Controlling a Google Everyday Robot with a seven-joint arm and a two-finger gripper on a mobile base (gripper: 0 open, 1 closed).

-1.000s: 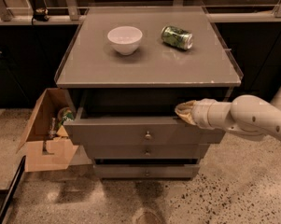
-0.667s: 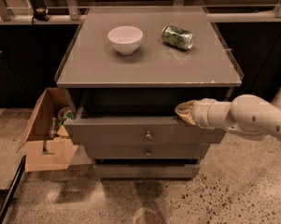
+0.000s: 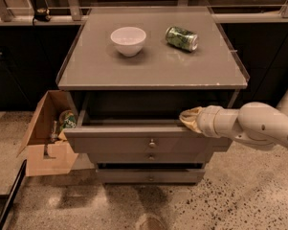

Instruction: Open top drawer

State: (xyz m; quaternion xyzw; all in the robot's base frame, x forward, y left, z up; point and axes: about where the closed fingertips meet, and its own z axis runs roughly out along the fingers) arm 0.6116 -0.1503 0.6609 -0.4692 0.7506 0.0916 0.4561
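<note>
The top drawer [image 3: 129,143] is the widest grey front with a small round metal knob [image 3: 152,143]. It stands pulled out from the grey cabinet, with a dark gap behind its top edge. My gripper [image 3: 187,119] comes in from the right on a white arm and sits at the drawer's upper right edge, to the right of and above the knob. Two narrower grey drawer fronts [image 3: 150,157] lie below it.
A white bowl [image 3: 128,40] and a green can [image 3: 182,37] lying on its side rest on the cabinet top [image 3: 153,66]. An open cardboard box [image 3: 48,138] with items inside stands on the speckled floor at the left. Dark counters run behind.
</note>
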